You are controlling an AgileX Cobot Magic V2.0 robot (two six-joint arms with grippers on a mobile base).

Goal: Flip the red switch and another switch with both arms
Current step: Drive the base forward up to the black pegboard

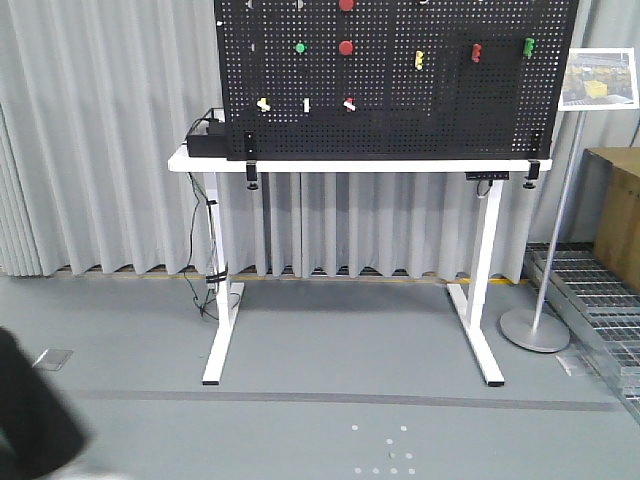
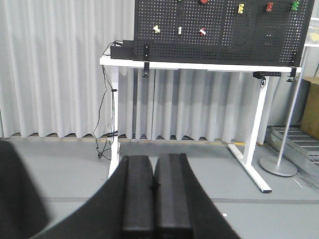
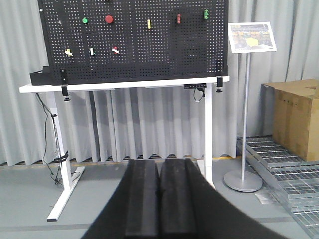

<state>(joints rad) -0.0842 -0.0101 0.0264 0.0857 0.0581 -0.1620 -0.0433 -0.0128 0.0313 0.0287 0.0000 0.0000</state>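
The black pegboard stands on a white table, far ahead of both arms. On its lower row sits the red switch, small with a white tip. The other switch, pale yellow-white, is two places to its left. My left gripper is shut with nothing in it, low over the floor. My right gripper is also shut and empty. Both are well short of the board.
An upright white toggle sits between the two switches. Round red buttons and a green button are above. A sign stand, metal grates and a cardboard box are on the right. A black box with cables is at the table's left end.
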